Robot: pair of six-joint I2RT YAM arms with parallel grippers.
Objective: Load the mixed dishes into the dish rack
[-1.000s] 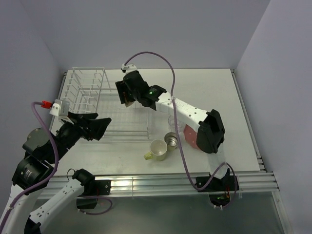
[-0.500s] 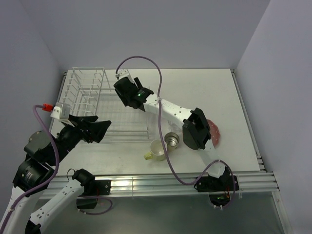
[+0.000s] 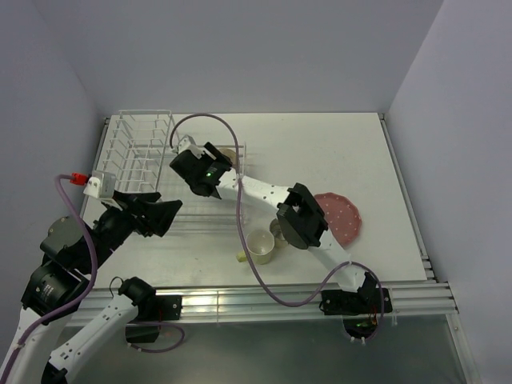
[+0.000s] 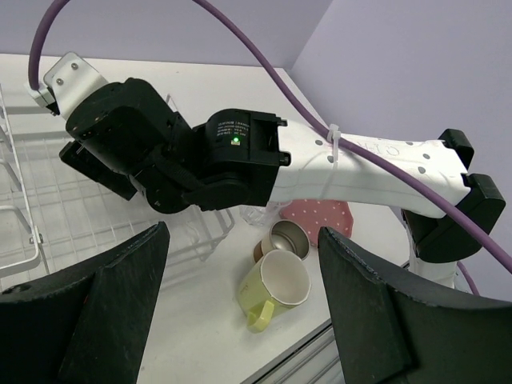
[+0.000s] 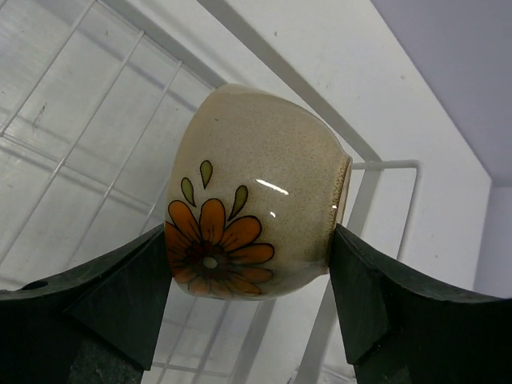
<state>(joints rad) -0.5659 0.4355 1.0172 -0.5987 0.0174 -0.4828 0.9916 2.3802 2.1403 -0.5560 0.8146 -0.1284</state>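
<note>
Lowers the cream bowl since a second ago, clamped on its side in the right gripper, now over the far corner of the low basket end of the dish rack. Looks close to release there. Leaves the left gripper spread wide and empty beside the rack.

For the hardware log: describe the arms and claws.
The right arm has white links, black joints, a purple cable and a green light. The left arm is mostly black; its cable ends in a red connector. The left claw and right claw each have two broad black fingers.
</note>
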